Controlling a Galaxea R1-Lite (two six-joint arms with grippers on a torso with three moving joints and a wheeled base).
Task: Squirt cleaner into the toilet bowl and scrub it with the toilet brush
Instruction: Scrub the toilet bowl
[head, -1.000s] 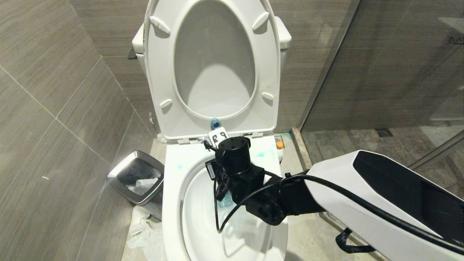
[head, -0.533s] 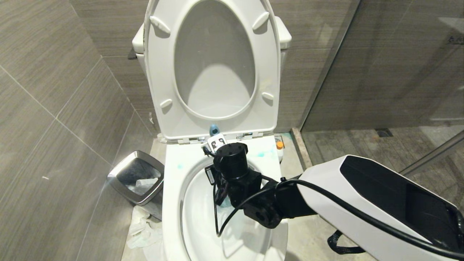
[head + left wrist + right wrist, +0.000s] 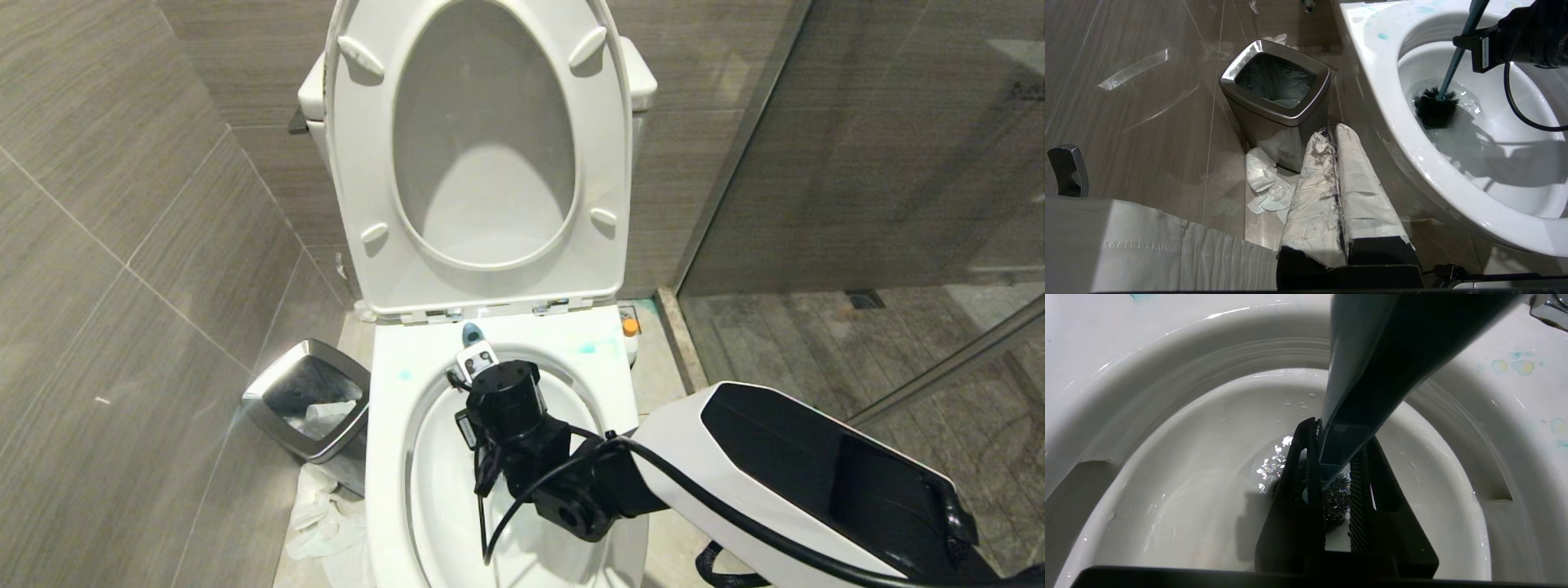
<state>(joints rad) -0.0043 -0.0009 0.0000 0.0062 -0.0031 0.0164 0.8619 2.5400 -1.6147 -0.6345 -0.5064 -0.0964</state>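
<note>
Scrubbing was the step in hand: the right gripper [image 3: 1331,486] had its jaws clamped on the slate-blue handle of the toilet brush [image 3: 1436,107], whose black bristle head sat in the water low in the toilet bowl [image 3: 1453,171]. Pale smears of cleaner [image 3: 589,346] lay on the rim. Next, I judge, the head needed sweeping up the walls and under the rim. Against a second earlier, the wrist had dropped and drawn nearer, pushing the brush deeper. The left gripper [image 3: 1337,196], closed and empty, hung beside the steel bin [image 3: 1276,96].
</note>
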